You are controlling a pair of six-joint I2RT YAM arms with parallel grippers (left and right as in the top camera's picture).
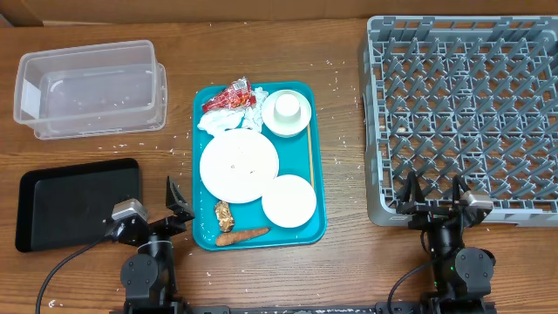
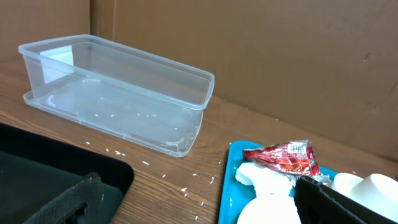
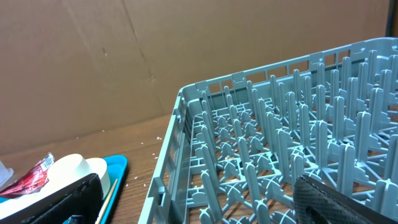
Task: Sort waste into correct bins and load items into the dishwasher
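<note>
Overhead, the teal tray (image 1: 202, 201) is sitting mid-table with bare wood open on both sides, between the black tray (image 1: 78, 201) at the near left and the grey dish rack (image 1: 462, 113) filling the right edge. A clear plastic tub (image 1: 91, 87) is lying at the far left.

The left gripper (image 1: 177, 202) is hovering with its claw released, just beside the teal tray's near-left corner. The right gripper (image 1: 433, 187) is also spread wide and grasping nothing, at the rack's near rim.

The teal tray is carrying a large plate (image 1: 239, 166), a small plate (image 1: 289, 201), a white cup (image 1: 287, 109), a red wrapper (image 1: 228, 98), crumpled tissue (image 1: 231, 120), a carrot (image 1: 242, 235) and a chopstick (image 1: 310, 161) along its right rim.

White grains (image 2: 144, 163) are dotting the wooden table (image 1: 349, 270); a brown cardboard wall (image 2: 280, 56) is closing off the far side.
</note>
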